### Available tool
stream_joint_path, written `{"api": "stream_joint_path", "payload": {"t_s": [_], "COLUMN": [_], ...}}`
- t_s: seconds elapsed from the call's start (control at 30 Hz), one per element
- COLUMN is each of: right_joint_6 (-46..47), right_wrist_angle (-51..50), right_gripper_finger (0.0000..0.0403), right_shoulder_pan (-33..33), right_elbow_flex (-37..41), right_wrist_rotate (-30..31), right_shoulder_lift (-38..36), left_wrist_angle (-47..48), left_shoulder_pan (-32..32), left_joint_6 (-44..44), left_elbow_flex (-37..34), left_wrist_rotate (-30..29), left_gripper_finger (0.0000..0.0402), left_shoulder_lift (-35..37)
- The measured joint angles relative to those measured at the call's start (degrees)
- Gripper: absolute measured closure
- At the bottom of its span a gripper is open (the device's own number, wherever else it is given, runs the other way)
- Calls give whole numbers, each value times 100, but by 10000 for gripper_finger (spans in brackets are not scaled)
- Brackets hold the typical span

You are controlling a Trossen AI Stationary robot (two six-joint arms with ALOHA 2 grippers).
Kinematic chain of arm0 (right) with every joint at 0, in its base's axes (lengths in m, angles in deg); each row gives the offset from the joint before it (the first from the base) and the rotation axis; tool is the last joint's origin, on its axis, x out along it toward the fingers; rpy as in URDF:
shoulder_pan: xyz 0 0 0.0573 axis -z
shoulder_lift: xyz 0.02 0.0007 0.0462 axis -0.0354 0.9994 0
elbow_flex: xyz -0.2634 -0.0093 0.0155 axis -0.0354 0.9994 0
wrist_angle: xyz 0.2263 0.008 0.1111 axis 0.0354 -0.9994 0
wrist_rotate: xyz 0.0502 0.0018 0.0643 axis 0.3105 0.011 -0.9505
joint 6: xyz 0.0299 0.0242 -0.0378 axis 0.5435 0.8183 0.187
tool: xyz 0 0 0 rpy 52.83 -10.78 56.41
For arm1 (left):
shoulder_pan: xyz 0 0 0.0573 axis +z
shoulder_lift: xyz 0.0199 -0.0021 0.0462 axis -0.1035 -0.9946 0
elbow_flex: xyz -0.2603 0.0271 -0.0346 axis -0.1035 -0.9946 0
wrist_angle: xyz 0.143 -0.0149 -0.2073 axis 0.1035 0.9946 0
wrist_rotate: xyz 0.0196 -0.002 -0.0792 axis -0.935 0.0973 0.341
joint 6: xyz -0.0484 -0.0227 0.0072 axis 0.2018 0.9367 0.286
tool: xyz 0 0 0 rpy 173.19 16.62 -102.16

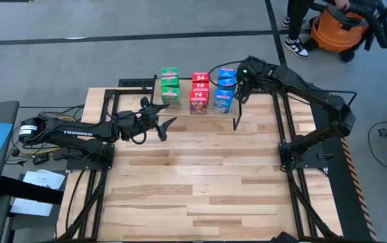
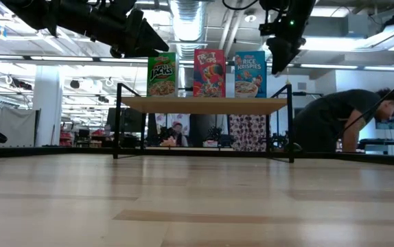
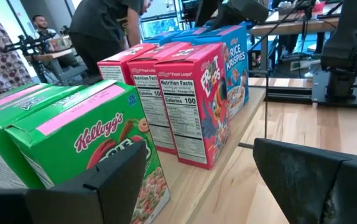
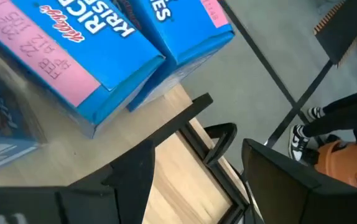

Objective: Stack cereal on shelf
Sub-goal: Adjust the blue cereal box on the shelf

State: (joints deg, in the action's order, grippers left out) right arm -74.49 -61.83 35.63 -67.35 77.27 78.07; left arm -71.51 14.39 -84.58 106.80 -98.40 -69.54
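The shelf (image 2: 204, 104) stands at the table's far middle, its light wooden top on thin black legs. On it stand green cereal boxes (image 1: 170, 88), red ones (image 1: 199, 93) and blue ones (image 1: 224, 90), upright in three front-to-back rows, one colour beside another. My left gripper (image 1: 160, 113) is open and empty, just left of and in front of the green boxes (image 3: 85, 137). My right gripper (image 1: 239, 94) is open and empty, above the shelf's right end beside the blue boxes (image 4: 73, 56). In the low view it (image 2: 283, 51) hangs right of the blue front box (image 2: 250, 74).
The big slatted tabletop (image 1: 200, 175) lies bare in front of the shelf. Black frame rails (image 1: 284, 128) run along both sides. A person (image 2: 348, 123) bends over behind the table at the right, and an orange vacuum (image 1: 335, 30) stands on the floor beyond.
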Motion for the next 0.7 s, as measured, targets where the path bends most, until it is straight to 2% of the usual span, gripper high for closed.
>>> {"api": "stream_joint_path", "payload": {"t_s": [0.7], "right_joint_6": [121], "right_wrist_angle": [214], "right_gripper_finger": [137], "right_shoulder_pan": [-141], "right_elbow_flex": [2], "right_wrist_rotate": [-332], "right_shoulder_lift": [33], "left_wrist_angle": [28], "left_shoulder_pan": [0], "left_joint_6": [1], "left_elbow_flex": [0], "left_wrist_rotate": [-13], "left_gripper_finger": [113], "left_shoulder_lift": [0]}}
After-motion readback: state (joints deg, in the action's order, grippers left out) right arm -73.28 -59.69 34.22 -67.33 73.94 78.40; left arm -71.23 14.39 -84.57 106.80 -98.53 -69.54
